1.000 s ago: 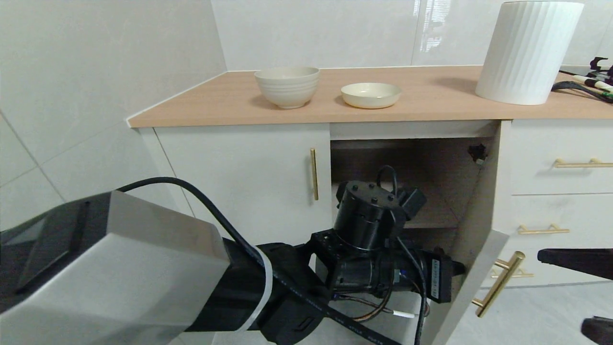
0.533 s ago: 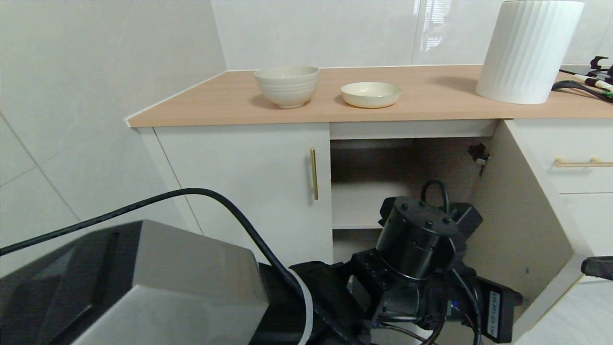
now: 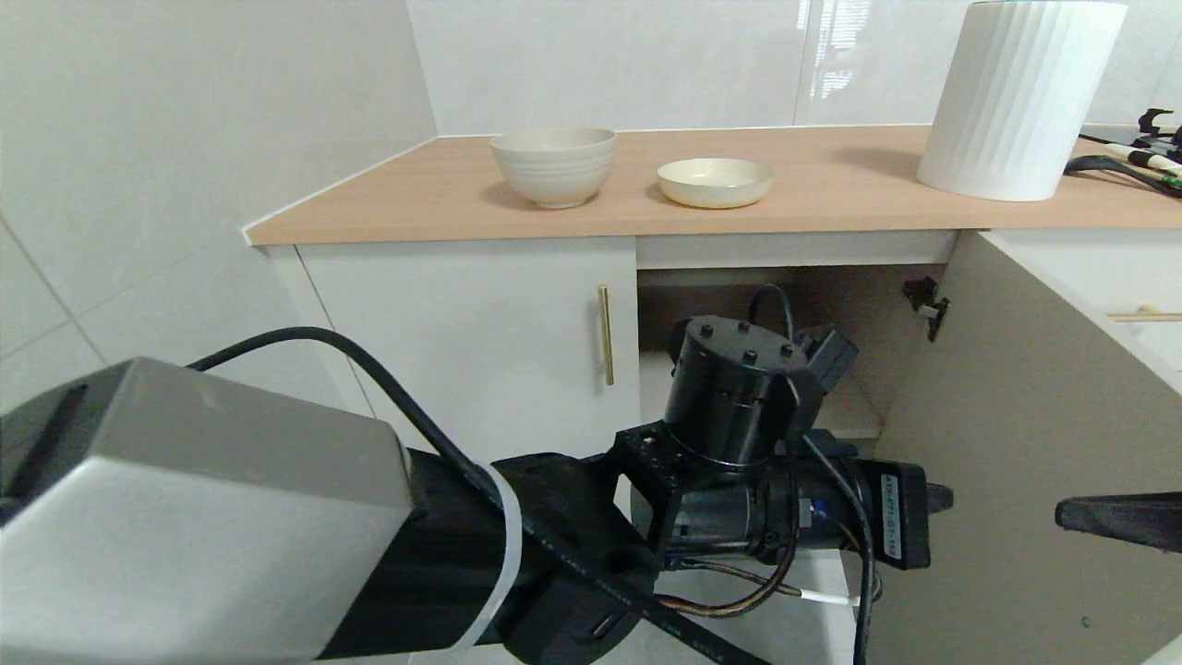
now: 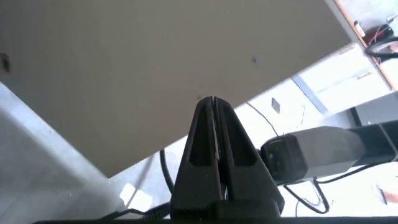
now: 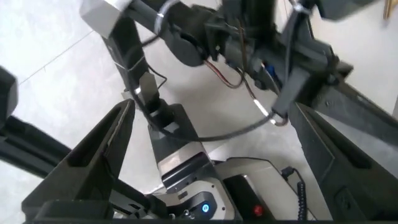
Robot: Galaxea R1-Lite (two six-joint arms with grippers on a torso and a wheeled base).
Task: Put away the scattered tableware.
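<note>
Left jaws closed, right jaws apart

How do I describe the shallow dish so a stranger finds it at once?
Find the wooden counter above the open cabinet. Of the two cream pieces there, the dish is on the right: low and wide, unlike the deep ribbed bowl.

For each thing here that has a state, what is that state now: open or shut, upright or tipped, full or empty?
Right cabinet door: swung open.
Left cabinet door: shut.
Bowl: upright on the counter.
Shallow dish: upright, empty.
White ribbed container: upright.
Left gripper: shut, holding nothing.
Right gripper: open, holding nothing.
</note>
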